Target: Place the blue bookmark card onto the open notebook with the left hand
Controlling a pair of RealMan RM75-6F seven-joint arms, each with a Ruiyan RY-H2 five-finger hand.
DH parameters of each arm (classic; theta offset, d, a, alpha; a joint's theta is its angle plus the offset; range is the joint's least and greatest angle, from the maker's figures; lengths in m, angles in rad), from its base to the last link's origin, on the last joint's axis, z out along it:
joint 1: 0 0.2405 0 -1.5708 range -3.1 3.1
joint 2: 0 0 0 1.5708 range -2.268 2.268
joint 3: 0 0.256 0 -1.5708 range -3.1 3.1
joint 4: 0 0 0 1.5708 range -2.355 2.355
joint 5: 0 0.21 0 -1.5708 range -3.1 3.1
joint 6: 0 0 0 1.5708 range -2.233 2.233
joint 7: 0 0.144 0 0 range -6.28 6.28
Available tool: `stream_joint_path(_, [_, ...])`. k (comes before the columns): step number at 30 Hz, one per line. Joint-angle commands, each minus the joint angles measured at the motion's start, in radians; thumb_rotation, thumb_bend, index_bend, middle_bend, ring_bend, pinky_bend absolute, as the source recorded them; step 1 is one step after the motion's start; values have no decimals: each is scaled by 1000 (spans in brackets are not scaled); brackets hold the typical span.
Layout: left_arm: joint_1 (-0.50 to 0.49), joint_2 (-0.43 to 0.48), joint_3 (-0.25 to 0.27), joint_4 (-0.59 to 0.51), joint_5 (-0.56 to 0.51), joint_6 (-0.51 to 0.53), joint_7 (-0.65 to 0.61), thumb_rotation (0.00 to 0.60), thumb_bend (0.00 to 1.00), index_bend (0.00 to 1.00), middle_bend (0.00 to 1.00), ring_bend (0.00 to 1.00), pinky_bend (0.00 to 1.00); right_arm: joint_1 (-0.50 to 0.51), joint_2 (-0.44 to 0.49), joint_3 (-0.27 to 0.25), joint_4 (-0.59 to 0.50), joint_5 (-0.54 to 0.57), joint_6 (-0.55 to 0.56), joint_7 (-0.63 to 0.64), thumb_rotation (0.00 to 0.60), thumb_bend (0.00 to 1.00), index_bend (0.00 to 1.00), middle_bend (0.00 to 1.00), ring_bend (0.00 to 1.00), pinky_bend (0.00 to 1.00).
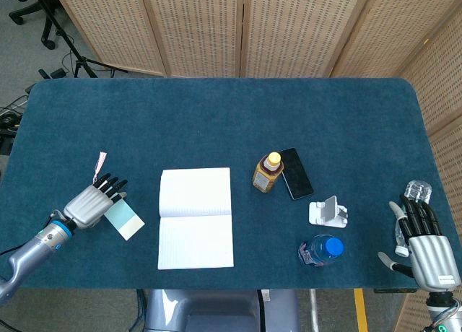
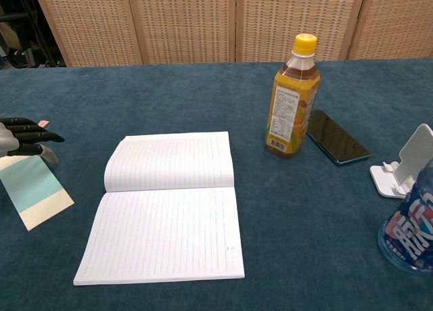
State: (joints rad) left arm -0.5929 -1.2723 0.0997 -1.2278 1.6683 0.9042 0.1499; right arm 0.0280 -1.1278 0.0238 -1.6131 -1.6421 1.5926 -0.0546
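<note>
The table (image 1: 216, 115) is covered in dark teal cloth and backed on the far side by woven folding screens (image 1: 245, 29).

The notebook (image 1: 195, 217) lies open and flat near the middle of the table, toward the near edge, with lined pages facing up.

The left hand (image 1: 92, 202) is at the left side of the table. Its dark fingers (image 2: 30, 130) are extended and apart, pointing right toward the notebook, and they lie over the far end of the bookmark. Whether the fingers press or pinch the card cannot be told from either view.

The right hand (image 1: 423, 245) sits at the near right corner, palm down, fingers spread and pointing to the far side. It holds nothing. A clear bottle lies on its side, partly under its fingers.

The bookmark (image 1: 123, 218) lies flat on the table, just left of the notebook and apart from it. It is pale blue with a cream band at its near end. A pink tassel (image 1: 100, 161) lies on the cloth on the far side of the left hand.

Right of the notebook stands an upright tea bottle (image 1: 267, 172) with a yellow cap. A black phone (image 1: 296, 172) lies flat just beside it on the right. A white phone stand (image 1: 328, 211) is nearer and further right. A water bottle (image 1: 322, 250) with a blue cap stands near the front edge.
</note>
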Motion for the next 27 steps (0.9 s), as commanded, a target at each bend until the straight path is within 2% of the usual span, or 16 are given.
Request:
stream_joint_path(1, [-1, -4, 4, 4, -1, 0, 0, 600, 250, 216, 0, 0, 0, -1, 0, 0, 0, 0, 2, 2, 600, 0, 0, 0, 0, 0])
stream_joint_path(27, [-8, -22, 15, 9, -31, -1, 17, 600, 265, 293, 0, 0, 0, -2, 0, 1, 2, -4, 5, 9, 600, 0, 0, 0, 0, 0])
